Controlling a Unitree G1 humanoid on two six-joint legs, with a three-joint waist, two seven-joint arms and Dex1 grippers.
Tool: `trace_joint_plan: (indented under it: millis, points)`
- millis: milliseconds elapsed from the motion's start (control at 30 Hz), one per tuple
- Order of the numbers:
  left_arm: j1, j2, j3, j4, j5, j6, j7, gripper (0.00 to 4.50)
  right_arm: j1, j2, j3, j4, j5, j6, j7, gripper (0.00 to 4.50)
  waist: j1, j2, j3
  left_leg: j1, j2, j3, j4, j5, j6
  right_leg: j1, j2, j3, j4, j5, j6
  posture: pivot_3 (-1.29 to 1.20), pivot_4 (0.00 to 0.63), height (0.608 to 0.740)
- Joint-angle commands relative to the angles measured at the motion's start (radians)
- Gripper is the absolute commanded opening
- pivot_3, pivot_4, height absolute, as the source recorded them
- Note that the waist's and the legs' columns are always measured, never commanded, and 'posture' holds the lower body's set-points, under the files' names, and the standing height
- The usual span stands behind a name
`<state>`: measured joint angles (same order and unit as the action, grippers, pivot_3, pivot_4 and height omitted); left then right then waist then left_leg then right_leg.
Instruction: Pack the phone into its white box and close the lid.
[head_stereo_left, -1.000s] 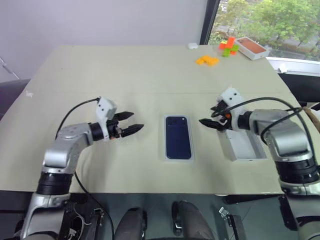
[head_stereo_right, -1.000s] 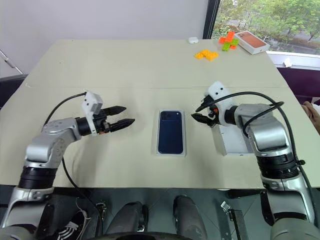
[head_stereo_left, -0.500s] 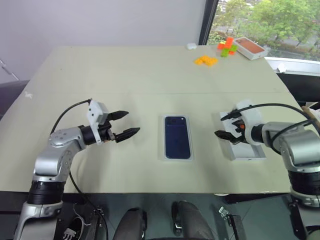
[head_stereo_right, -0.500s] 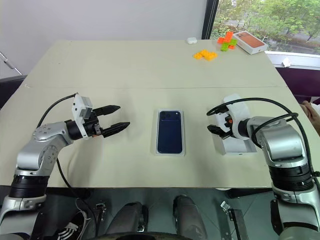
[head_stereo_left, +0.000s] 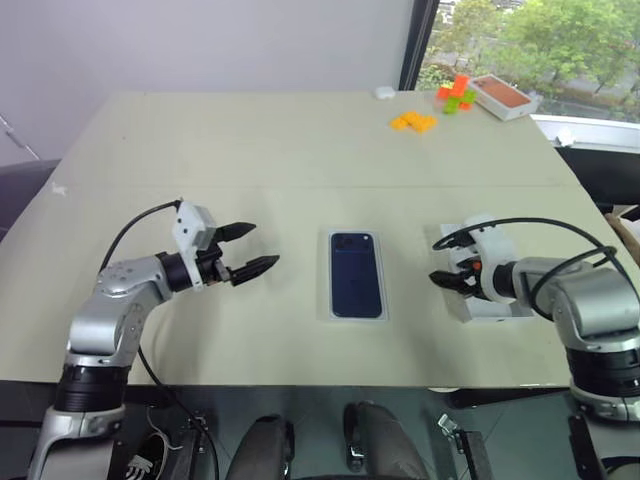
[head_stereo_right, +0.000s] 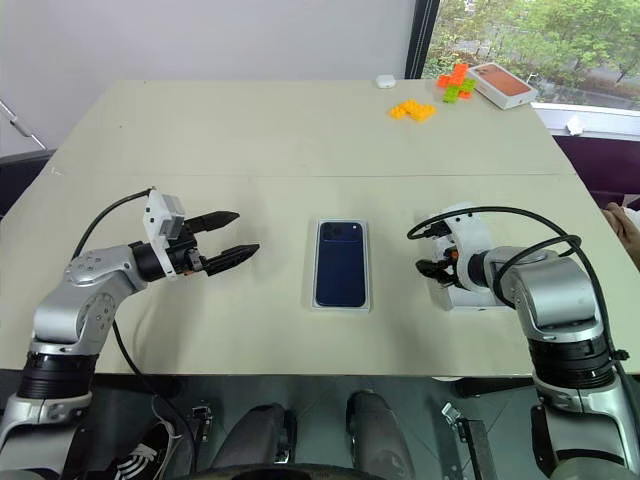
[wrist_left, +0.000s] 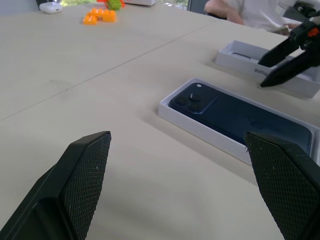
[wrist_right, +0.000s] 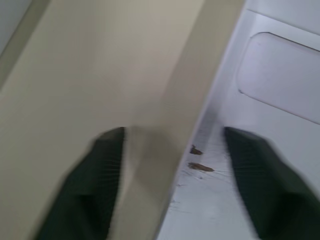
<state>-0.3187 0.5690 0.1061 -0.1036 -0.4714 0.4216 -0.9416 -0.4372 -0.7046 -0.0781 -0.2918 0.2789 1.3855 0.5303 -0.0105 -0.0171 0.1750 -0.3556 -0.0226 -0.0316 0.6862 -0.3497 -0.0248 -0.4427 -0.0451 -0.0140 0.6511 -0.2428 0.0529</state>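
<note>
Navy phone (head_stereo_left: 356, 274) lying inside white box (head_stereo_left: 331, 300); lid (head_stereo_left: 495, 300) alongside.

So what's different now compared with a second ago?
The right hand has dropped from above the table down to the near-left edge of the lid, one finger on either side of its wall, narrowing. The left hand drew back a little, fingers open. The phone lies unmoved in the white box.

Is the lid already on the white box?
No, the phone lies uncovered in the white box; the lid sits apart beside it.
</note>
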Motion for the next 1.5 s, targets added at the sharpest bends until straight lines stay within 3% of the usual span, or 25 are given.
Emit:
trace_joint_plan:
  millis: [33,100,133,300,567,700,1033,1333,1500]
  points:
    - [-0.002,-0.005,0.012,-0.039,-0.017,-0.018,0.011,4.50,0.002,-0.009,-0.019,-0.029,0.015,-0.006,-0.009,1.12,0.000,0.000,0.000,0.000,0.000,0.000,0.000,0.000,0.000,0.000,0.000,0.000,0.000,0.000,0.000,0.00,0.150,0.740]
    - [-0.004,-0.008,0.009,-0.038,-0.015,-0.018,0.014,4.50,-0.002,-0.010,-0.016,-0.029,0.020,-0.008,-0.012,0.07,-0.002,0.000,0.000,0.000,0.000,0.000,0.000,0.000,0.000,0.000,0.000,0.000,0.000,0.000,0.000,0.00,0.150,0.740]
    - [-0.006,-0.008,0.008,-0.037,-0.015,-0.017,0.014,4.50,-0.006,-0.006,-0.018,-0.024,0.022,-0.006,-0.017,0.02,-0.003,0.000,0.000,0.000,0.000,0.000,0.000,0.000,0.000,0.000,0.000,0.000,0.000,0.000,0.000,0.00,0.150,0.740]
    - [-0.016,-0.006,0.011,-0.029,-0.020,-0.008,0.014,4.50,-0.027,0.013,-0.022,-0.021,0.035,-0.002,-0.035,0.02,-0.002,0.000,0.000,0.000,0.000,0.000,0.000,0.000,0.000,0.000,0.000,0.000,0.000,0.000,0.000,0.00,0.150,0.740]
    - [-0.030,0.000,0.019,-0.003,-0.011,-0.014,0.024,4.50,-0.329,0.278,-0.231,0.028,0.217,-0.005,-0.027,0.02,-0.003,0.001,0.000,0.001,0.001,0.000,0.000,0.000,0.000,-0.001,0.002,0.001,0.004,0.001,-0.001,0.00,0.150,0.740]
    - [-0.045,0.007,0.041,0.005,-0.025,-0.005,0.034,4.50,-0.444,0.442,-0.384,0.087,0.342,0.089,-0.046,0.02,0.000,0.000,0.000,0.000,0.000,0.000,0.000,0.000,0.000,-0.001,0.000,0.000,0.002,0.001,-0.001,0.00,0.150,0.740]
    - [-0.034,0.014,0.073,-0.016,-0.054,0.017,0.060,4.50,-0.429,0.746,-0.559,0.144,0.457,0.219,-0.172,0.02,-0.006,0.001,0.000,-0.002,0.001,0.000,-0.001,0.000,0.000,-0.003,0.000,0.000,0.000,0.001,-0.001,0.00,0.150,0.740]
    - [-0.020,0.011,0.081,-0.042,-0.072,0.037,0.086,4.50,-0.402,0.895,-0.666,0.211,0.693,0.229,-0.429,0.02,-0.007,0.001,0.000,-0.001,0.001,0.000,-0.001,0.000,0.000,-0.003,0.000,0.001,0.002,0.001,-0.001,0.00,0.150,0.740]
    - [-0.021,0.007,0.075,-0.046,-0.076,0.040,0.095,4.50,-0.350,0.917,-0.647,0.239,0.823,0.229,-0.564,0.02,-0.009,0.002,0.000,-0.001,0.001,0.000,-0.001,0.000,0.000,-0.003,0.000,0.001,0.002,0.001,-0.001,0.00,0.150,0.740]
